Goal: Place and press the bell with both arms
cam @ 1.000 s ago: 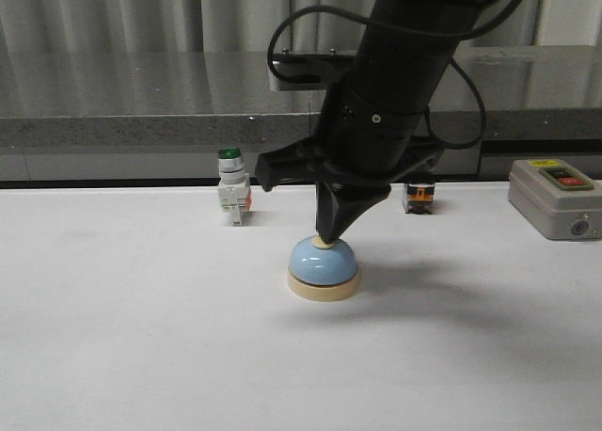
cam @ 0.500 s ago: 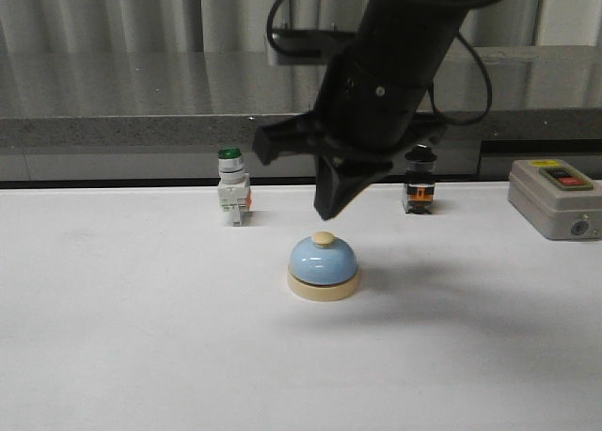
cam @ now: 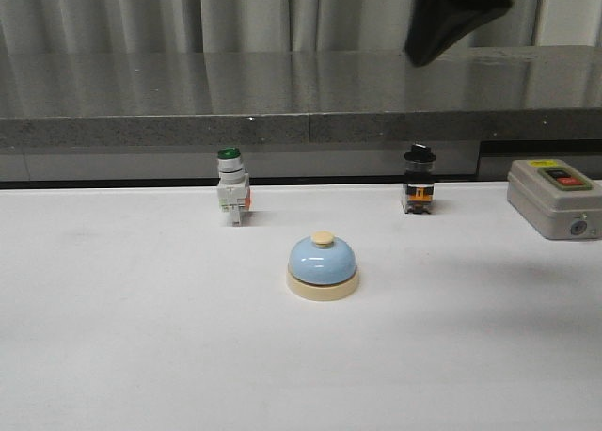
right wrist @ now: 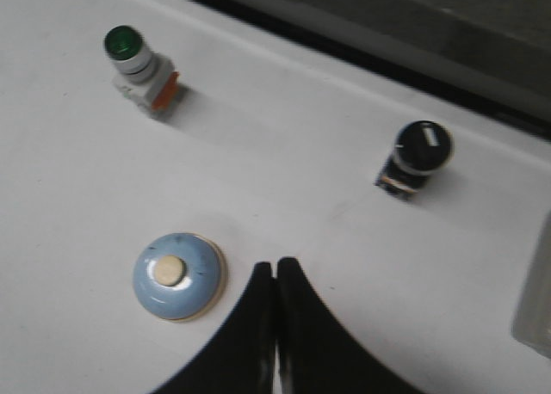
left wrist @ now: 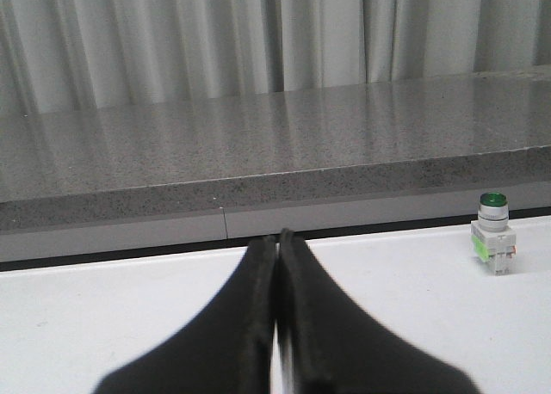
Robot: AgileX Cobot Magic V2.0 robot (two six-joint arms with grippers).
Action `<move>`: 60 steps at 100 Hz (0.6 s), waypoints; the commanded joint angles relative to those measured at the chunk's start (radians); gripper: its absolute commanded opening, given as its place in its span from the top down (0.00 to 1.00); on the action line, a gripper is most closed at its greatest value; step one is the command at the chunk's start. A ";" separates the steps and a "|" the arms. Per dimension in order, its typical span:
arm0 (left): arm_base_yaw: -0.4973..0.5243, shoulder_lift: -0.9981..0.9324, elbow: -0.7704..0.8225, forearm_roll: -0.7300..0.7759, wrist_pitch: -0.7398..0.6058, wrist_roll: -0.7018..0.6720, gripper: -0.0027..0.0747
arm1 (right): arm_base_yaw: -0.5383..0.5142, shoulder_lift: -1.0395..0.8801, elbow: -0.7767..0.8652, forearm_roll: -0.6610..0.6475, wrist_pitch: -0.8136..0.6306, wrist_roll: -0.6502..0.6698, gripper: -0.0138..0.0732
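Grey curtains and a speckled stone ledge run behind the white bench (cam: 113, 356). Bell (cam: 323, 266) sits mid-bench, upright, nothing touching it. Green-capped button (cam: 231, 198) is at its 11 o'clock, black knob switch (cam: 419, 191) at 1, grey switch box (cam: 555, 198) at 3. Right pincer (right wrist: 275, 269) has its tips pressed together, empty, high above the bell. Left pincer (left wrist: 277, 243) is likewise together, empty. Imo for a clean press: come straight down, centred on the cream knob. No readable labels, too small tbh.
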State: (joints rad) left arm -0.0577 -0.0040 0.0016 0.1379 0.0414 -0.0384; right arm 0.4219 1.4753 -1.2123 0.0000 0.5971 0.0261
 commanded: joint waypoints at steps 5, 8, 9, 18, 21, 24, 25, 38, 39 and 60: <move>0.000 -0.029 0.041 -0.001 -0.078 -0.007 0.99 | -0.078 -0.151 0.050 -0.008 -0.044 -0.002 0.91; 0.000 -0.029 0.041 -0.001 -0.078 -0.007 0.99 | -0.097 -0.184 0.069 -0.008 -0.048 -0.002 0.91; 0.000 -0.029 0.041 -0.001 -0.078 -0.007 0.99 | -0.101 -0.191 0.074 -0.008 -0.049 -0.002 0.91; 0.000 -0.029 0.041 -0.001 -0.078 -0.007 0.99 | -0.146 -0.282 0.142 -0.008 -0.066 -0.002 0.91; 0.000 -0.029 0.041 -0.001 -0.078 -0.007 0.99 | -0.162 -0.319 0.171 -0.008 -0.078 -0.002 0.91; 0.000 -0.029 0.041 -0.001 -0.078 -0.007 0.99 | -0.171 -0.343 0.196 -0.008 -0.086 -0.002 0.91; 0.000 -0.029 0.041 -0.001 -0.078 -0.007 0.99 | -0.179 -0.368 0.209 -0.008 -0.095 -0.002 0.91; 0.000 -0.029 0.041 -0.001 -0.078 -0.007 0.99 | -0.218 -0.517 0.325 -0.008 -0.143 -0.002 0.91; 0.000 -0.029 0.041 -0.001 -0.078 -0.007 0.99 | -0.222 -0.536 0.331 -0.008 -0.148 -0.002 0.91; 0.000 -0.029 0.041 -0.001 -0.078 -0.007 0.99 | -0.273 -0.797 0.495 -0.008 -0.167 -0.002 0.91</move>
State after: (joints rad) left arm -0.0577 -0.0040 0.0016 0.1379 0.0414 -0.0384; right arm 0.1720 0.7784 -0.7451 0.0000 0.5099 0.0261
